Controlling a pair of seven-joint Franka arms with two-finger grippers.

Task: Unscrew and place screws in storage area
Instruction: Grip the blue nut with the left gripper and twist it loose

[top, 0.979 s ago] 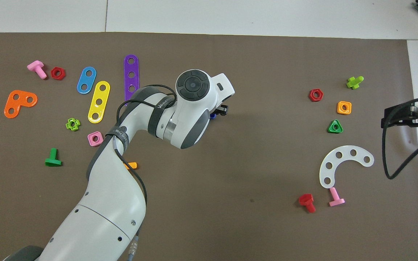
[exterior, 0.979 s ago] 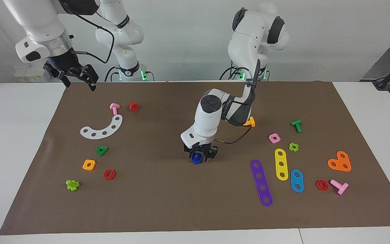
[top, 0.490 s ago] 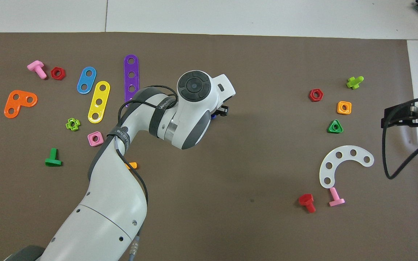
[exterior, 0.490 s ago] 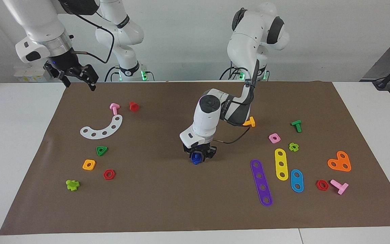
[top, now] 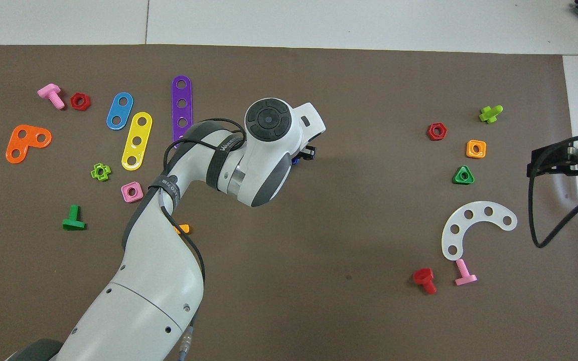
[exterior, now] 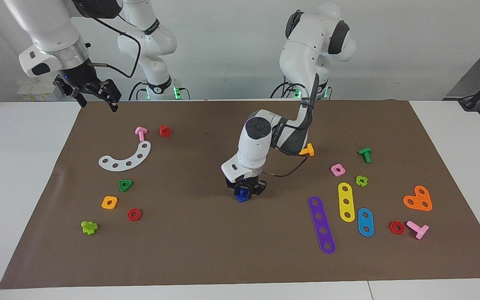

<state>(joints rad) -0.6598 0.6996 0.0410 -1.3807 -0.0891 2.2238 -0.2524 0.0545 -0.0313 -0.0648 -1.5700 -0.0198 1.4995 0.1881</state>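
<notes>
One blue screw (exterior: pixel 241 194) between left gripper's closing fingers, plain facing, nearly hidden overhead.

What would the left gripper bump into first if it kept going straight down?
The left gripper points down around the blue screw, not yet holding it, so its fingertips would probably meet the bare brown mat first.

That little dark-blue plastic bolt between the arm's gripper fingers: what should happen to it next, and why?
Probably grip it, then carry it toward the right arm's end of the mat. The left gripper is closing on the dark-blue plastic bolt mid-mat, and the loose green triangle nut and orange square nut lie toward that end.
</notes>
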